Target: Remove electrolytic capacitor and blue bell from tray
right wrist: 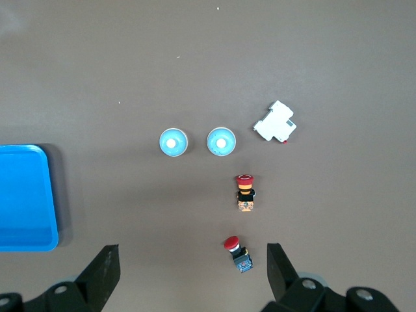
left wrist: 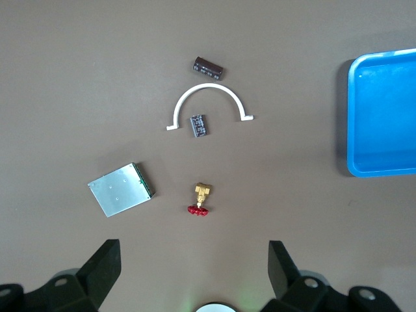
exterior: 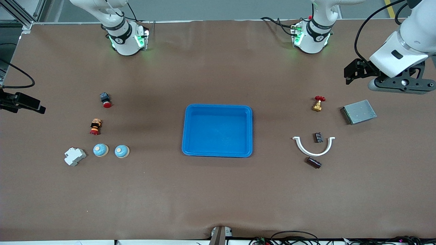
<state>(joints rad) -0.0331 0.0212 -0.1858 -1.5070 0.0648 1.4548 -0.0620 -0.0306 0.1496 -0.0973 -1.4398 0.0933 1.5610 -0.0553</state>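
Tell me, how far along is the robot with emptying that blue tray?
It looks finished. The tray holds nothing. The electrolytic capacitor lies on the table toward the left arm's end, and two blue bells sit toward the right arm's end. Nothing is in hand: the left gripper and right gripper are open, the left arm still, the right arm moving slowly.

I work in a robotics lab: brown paper-covered table (exterior: pixel 218 204), aluminium frame rail (exterior: pixel 20 13), cables (exterior: pixel 293 234), and my two bolted-down arm bases (exterior: pixel 126 41).
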